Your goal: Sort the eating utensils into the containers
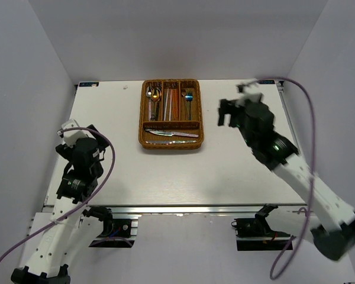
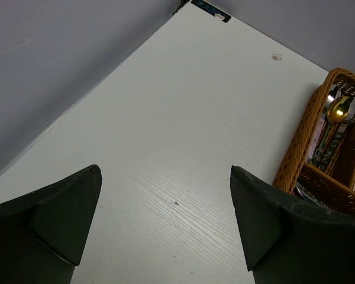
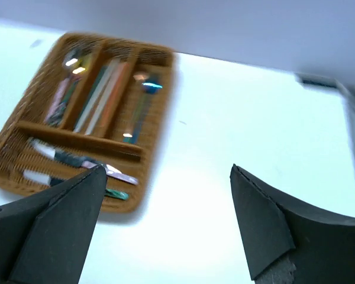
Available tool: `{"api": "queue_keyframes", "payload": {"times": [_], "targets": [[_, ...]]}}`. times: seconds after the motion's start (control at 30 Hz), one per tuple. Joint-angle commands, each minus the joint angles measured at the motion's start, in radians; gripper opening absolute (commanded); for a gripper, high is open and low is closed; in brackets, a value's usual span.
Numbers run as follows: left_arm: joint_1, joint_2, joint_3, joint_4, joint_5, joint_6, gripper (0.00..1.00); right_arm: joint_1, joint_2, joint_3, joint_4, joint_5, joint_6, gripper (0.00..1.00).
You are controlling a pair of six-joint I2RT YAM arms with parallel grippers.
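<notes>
The brown wicker tray (image 1: 143, 112) stands at the back middle of the table. Its left slot holds spoons (image 1: 154, 97), the middle slot chopsticks (image 1: 170, 103), the right slot forks (image 1: 189, 100), and the crosswise slot knives (image 1: 174, 134). My right gripper (image 1: 234, 105) hangs open above the table to the right of the tray, holding nothing. In the right wrist view the gripper (image 3: 167, 168) shows the tray (image 3: 118, 44) at its left, blurred. My left gripper (image 1: 76, 133) is open and empty at the table's left side. In its wrist view that gripper (image 2: 165, 170) frames bare table, with the tray's corner (image 2: 296, 148) and a gold spoon (image 2: 341, 111) at the right.
Grey walls close in the table on the left, back and right. A black tag (image 2: 210, 10) sits at the far left corner. Purple cables (image 1: 307, 112) trail from both arms. No loose utensils show on the white tabletop (image 1: 165, 171).
</notes>
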Motion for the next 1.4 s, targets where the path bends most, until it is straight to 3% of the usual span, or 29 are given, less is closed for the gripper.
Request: {"api": "queue_keyframes", "payload": {"times": [0.0, 0.03, 0.13, 0.3, 0.7, 1.37], "targets": [[-0.004, -0.015, 0.063, -0.019, -0.003, 0.003, 0.98, -0.001, -0.2, -0.207, -0.125, 0.33, 0.274, 0.89], [-0.004, -0.019, 0.062, -0.016, 0.0, 0.015, 0.98, -0.001, -0.316, -0.243, -0.13, 0.338, 0.285, 0.89], [-0.005, -0.035, 0.059, -0.025, 0.008, 0.037, 0.98, -0.002, -0.47, -0.31, -0.199, 0.338, 0.302, 0.89], [-0.004, -0.096, 0.005, -0.01, 0.054, 0.052, 0.98, -0.002, -0.551, -0.336, -0.332, 0.312, 0.307, 0.89], [-0.006, -0.205, -0.056, -0.016, 0.036, 0.018, 0.98, -0.002, -0.579, -0.415, -0.328, 0.257, 0.357, 0.89], [-0.007, -0.156, -0.059, -0.002, 0.059, 0.018, 0.98, -0.002, -0.562, -0.435, -0.269, 0.214, 0.347, 0.89]]}}
